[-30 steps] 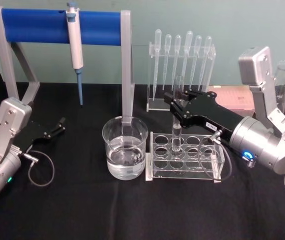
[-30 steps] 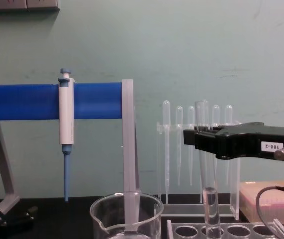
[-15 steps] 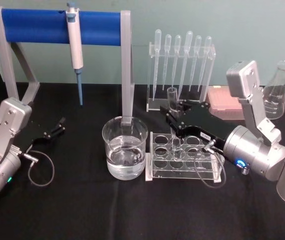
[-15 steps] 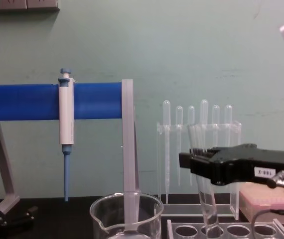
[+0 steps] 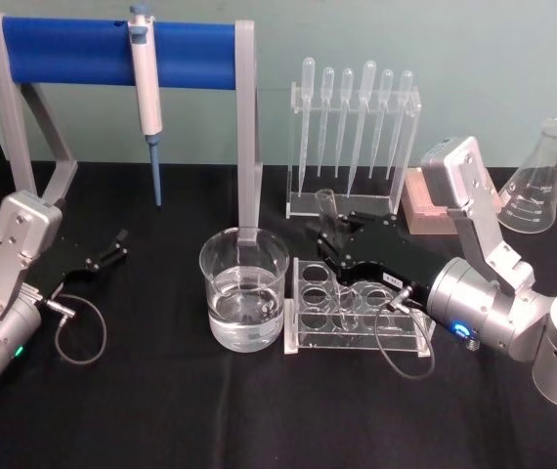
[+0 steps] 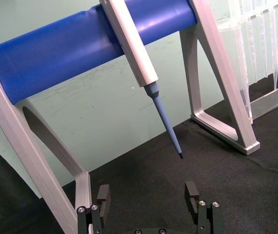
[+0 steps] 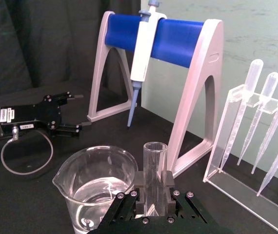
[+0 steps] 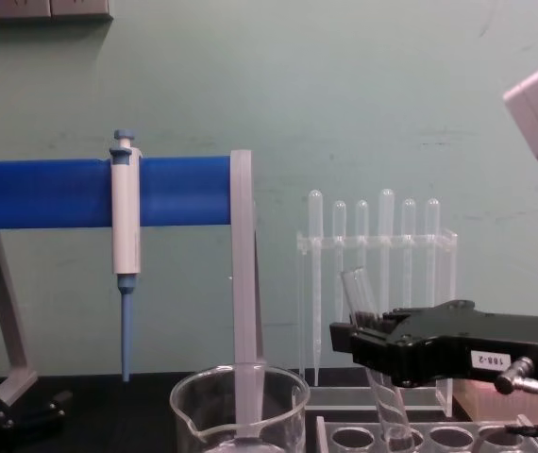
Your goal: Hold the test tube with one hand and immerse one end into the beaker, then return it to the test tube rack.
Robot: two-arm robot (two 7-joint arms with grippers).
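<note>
Black cloth covers the table, and nearest on it a wide clear glass beaker part-filled with clear liquid is set, just beside the left end of a clear acrylic tube rack with round holes. The long clear glass test tube is seen leaning in that rack, its flared rim tipped back and toward the beaker side, its lower end down in a hole near the rack's left end; in the chest view the tilt of the test tube is plain. It is clamped between the flat jaws of the black right gripper on its silver cylindrical wrist, reaching in from the right just above the rack; in the right wrist view the tube is seen gripped at mid-length by the fingers, with the beaker beyond. A white label is carried on the gripper's side.

At the left, well apart from the glassware, the left gripper is rested low over the cloth, its fingers spread wide with nothing between them.

Farther back, a grey stand with a blue cylindrical bar is placed, from which a white and blue pipettor is hung. Behind the rack, a clear holder of thin plastic bulb pipettes is stood, with a pink box and a clear conical flask to its right.
</note>
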